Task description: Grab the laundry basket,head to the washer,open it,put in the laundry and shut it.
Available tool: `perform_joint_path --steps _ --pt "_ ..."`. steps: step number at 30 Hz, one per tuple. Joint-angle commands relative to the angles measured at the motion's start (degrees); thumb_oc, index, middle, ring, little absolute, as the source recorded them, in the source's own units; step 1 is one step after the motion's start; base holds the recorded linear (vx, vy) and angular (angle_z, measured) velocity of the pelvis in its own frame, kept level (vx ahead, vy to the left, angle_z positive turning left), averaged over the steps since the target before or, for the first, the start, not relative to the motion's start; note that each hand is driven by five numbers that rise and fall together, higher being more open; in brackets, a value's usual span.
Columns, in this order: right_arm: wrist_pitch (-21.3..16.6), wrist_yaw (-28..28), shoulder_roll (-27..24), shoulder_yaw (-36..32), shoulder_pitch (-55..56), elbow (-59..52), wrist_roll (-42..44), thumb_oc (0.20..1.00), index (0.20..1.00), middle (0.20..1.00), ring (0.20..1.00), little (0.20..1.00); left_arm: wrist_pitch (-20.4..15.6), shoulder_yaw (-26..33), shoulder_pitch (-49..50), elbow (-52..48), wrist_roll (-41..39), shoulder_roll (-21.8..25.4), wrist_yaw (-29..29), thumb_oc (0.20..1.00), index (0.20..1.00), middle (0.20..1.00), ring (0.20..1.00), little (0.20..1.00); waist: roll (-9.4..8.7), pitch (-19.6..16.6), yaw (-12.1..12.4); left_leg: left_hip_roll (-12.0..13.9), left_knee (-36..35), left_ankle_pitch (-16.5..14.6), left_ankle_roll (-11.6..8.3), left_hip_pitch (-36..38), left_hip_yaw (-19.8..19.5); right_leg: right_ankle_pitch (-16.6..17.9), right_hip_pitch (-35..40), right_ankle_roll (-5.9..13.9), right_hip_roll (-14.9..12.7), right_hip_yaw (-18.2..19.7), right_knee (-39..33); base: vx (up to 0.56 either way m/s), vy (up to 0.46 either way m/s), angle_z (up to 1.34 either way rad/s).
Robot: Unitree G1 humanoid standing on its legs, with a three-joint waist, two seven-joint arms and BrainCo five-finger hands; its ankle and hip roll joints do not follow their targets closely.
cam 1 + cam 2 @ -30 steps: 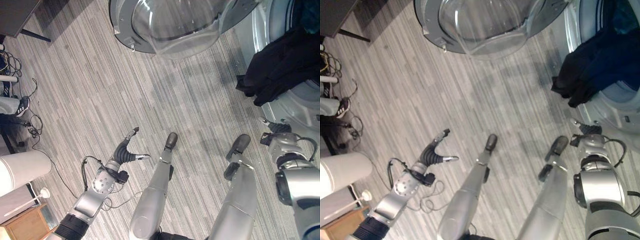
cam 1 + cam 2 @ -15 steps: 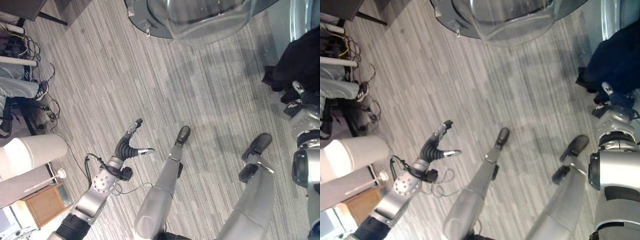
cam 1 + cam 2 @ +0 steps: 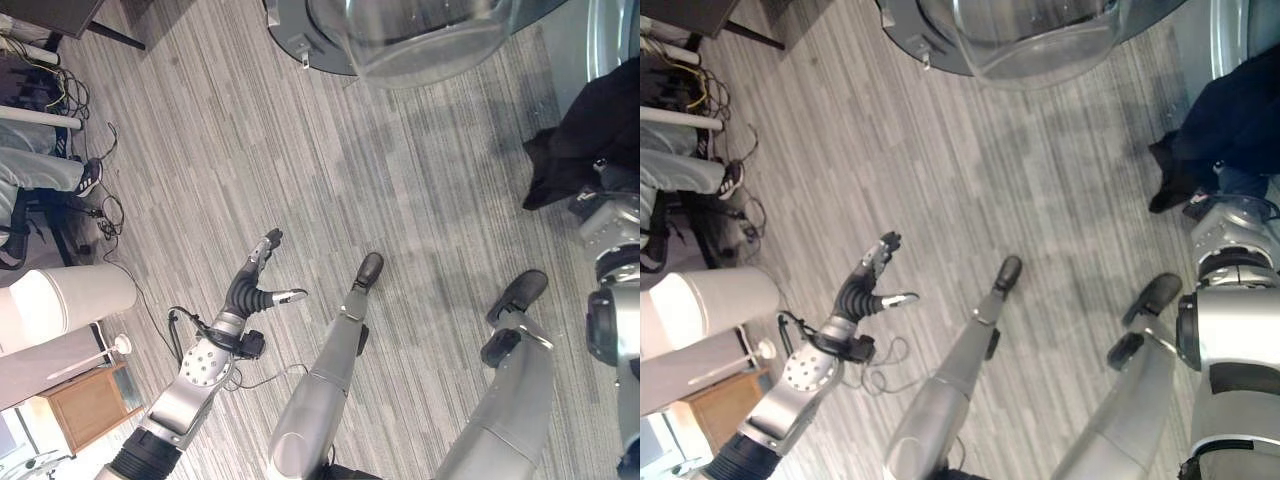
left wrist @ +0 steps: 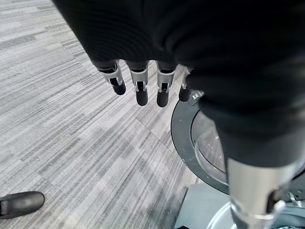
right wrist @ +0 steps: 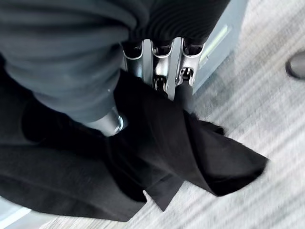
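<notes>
1. The black laundry (image 5: 157,157) hangs out of the washer's opening (image 3: 605,40), at the right.
2. My right hand (image 5: 162,67) has its fingers curled into that cloth.
3. My left hand (image 3: 255,290) hovers over the floor (image 3: 300,180), fingers straight, holding nothing.
4. The washer door (image 3: 400,35) stands open.

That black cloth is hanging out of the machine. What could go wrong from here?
The dark garment droops out of the washer's opening toward the floor, so it could slide out, or get trapped if the door is swung shut now. The right hand has fingers pressed into the cloth; it might snag and drag it back out when pulling away. The left hand hangs open, away from the door.
</notes>
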Motion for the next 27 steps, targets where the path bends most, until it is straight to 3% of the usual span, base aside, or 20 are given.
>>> perform_joint_path --steps 1,5,6,9,11,15,18,19,20,24,25,26,27 --pt "-3.3 1.7 0.8 1.1 -0.3 -2.0 4.0 0.200 0.200 0.200 0.200 0.200 -2.0 1.0 0.3 -1.2 -1.0 0.7 -0.4 1.000 1.000 1.000 1.000 1.000 0.33 -1.3 0.3 1.0 -2.9 -2.7 4.82 -0.1 4.5 -6.7 4.8 6.69 1.6 4.3 -2.8 0.00 0.000 0.00" --pt "-3.8 1.8 1.4 0.7 -0.4 -2.4 4.8 0.200 0.200 0.200 0.200 0.200 -1.9 0.9 0.1 -1.0 -0.7 1.0 -0.4 1.000 1.000 1.000 1.000 1.000 0.29 -1.3 0.4 1.2 -3.3 -2.7 4.84 0.5 4.3 -6.5 5.5 6.70 1.7 4.0 -3.3 -0.02 -0.004 -0.02" --pt "-5.9 1.3 2.2 -1.4 -1.4 -4.4 10.4 0.200 0.200 0.200 0.200 0.200 -1.6 0.2 -1.0 -0.7 -0.4 0.9 -0.7 1.000 1.000 1.000 1.000 1.000 -0.44 -2.0 0.5 1.3 -4.0 -1.4 4.65 1.2 4.1 -4.8 6.2 6.39 1.8 3.5 -4.9 -0.08 -0.015 -0.02" --pt "-7.5 0.6 1.8 -3.1 -1.5 -6.1 13.8 0.200 0.200 0.200 0.200 0.200 -1.5 -0.2 -1.5 -0.5 -0.6 1.2 -0.6 1.000 1.000 1.000 1.000 1.000 -0.92 -2.6 0.6 1.9 -5.3 -2.2 4.70 3.4 4.1 -5.6 8.5 6.76 2.0 3.0 -6.4 0.01 -0.018 -0.08" --pt "-12.6 -2.8 -0.8 -6.9 -2.2 -11.8 18.9 0.200 0.200 0.200 0.200 0.200 -1.2 -0.7 -1.4 -0.1 -0.2 2.1 -0.4 1.000 1.000 1.000 1.000 1.000 -1.49 -3.5 0.3 2.9 -8.1 -0.6 4.51 6.7 4.1 -2.9 11.7 6.76 2.5 2.1 -10.9 0.01 0.005 -0.09" --pt "-16.9 -5.8 -2.8 -9.8 -1.9 -17.8 20.6 0.200 0.200 0.200 0.200 0.200 -1.1 -0.9 -0.2 0.1 -0.5 2.7 -0.7 1.000 1.000 1.000 1.000 1.000 -1.45 -4.6 -0.4 3.6 -10.2 -0.4 4.51 9.8 4.6 -2.1 14.3 7.01 3.0 2.3 -13.4 0.05 0.020 -0.19" --pt "-21.6 -9.8 -6.2 -12.0 -1.7 -26.5 18.1 0.200 0.200 0.200 0.200 0.200 -1.2 -0.3 1.5 0.0 -1.2 2.8 -1.0 1.000 1.000 1.000 1.000 1.000 -1.37 -6.2 -1.5 3.8 -11.9 -0.4 4.54 12.7 5.1 -1.5 16.8 7.21 3.1 2.7 -16.0 0.07 0.017 -0.10" --pt "-21.6 -10.5 -5.9 -12.2 -1.2 -27.1 17.5 0.200 0.200 0.200 0.200 0.200 -1.2 -0.3 1.6 -0.1 -1.2 2.8 -1.1 1.000 1.000 1.000 1.000 1.000 -1.33 -6.2 -1.5 3.9 -12.1 -0.4 4.56 13.0 5.1 -1.4 17.1 7.23 3.2 2.6 -16.2 0.09 0.041 -0.19" --pt "-22.7 -18.0 -8.6 -12.8 0.6 -34.3 7.0 0.200 0.200 0.200 0.200 0.200 -1.6 -0.6 2.7 -0.1 -2.2 3.0 -1.5 1.000 1.000 1.000 1.000 1.000 -1.04 -7.3 -2.3 3.8 -13.1 -0.5 4.65 15.4 5.3 -0.9 19.4 7.25 3.3 3.1 -18.1 0.06 0.039 -0.21" --pt "-21.0 -20.7 -10.1 -12.0 1.4 -34.9 1.7 0.200 0.200 0.200 0.200 0.200 -1.8 -0.8 3.2 -0.1 -2.5 3.0 -1.7 1.000 1.000 1.000 1.000 1.000 -0.82 -7.6 -2.3 3.8 -13.6 -0.5 4.70 16.5 5.2 -0.6 20.4 7.27 3.4 3.2 -18.9 0.05 0.016 -0.15" --pt "-14.4 -24.0 -15.0 -7.0 2.5 -32.2 -11.8 0.200 0.200 0.200 0.200 0.200 -2.4 -0.9 4.1 -0.5 -2.9 3.1 -2.3 1.000 1.000 1.000 1.000 1.000 -0.66 -8.3 -2.1 3.5 -14.1 -0.6 4.96 17.8 5.7 0.0 20.6 7.40 3.0 3.8 -19.5 0.05 0.024 -0.06" --pt "-9.4 -25.0 -17.0 -2.3 2.7 -29.3 -19.8 0.200 0.200 0.200 0.200 0.200 -3.0 -1.0 4.3 -0.9 -3.3 3.2 -2.3 1.000 1.000 1.000 1.000 1.000 -0.78 -8.1 -2.3 3.4 -14.0 -0.6 5.21 17.9 6.1 0.3 20.1 7.42 2.8 4.5 -19.2 0.05 0.024 -0.02" --pt "-9.2 -25.1 -17.0 -1.9 2.2 -29.1 -20.0 0.200 0.200 0.200 0.200 0.200 -3.0 -1.0 4.3 -0.9 -3.3 3.0 -2.3 1.000 1.000 1.000 1.000 1.000 -0.70 -8.0 -2.3 3.4 -14.0 -0.6 5.23 17.9 6.2 0.3 20.0 7.44 2.8 4.7 -19.2 0.00 0.000 0.00"
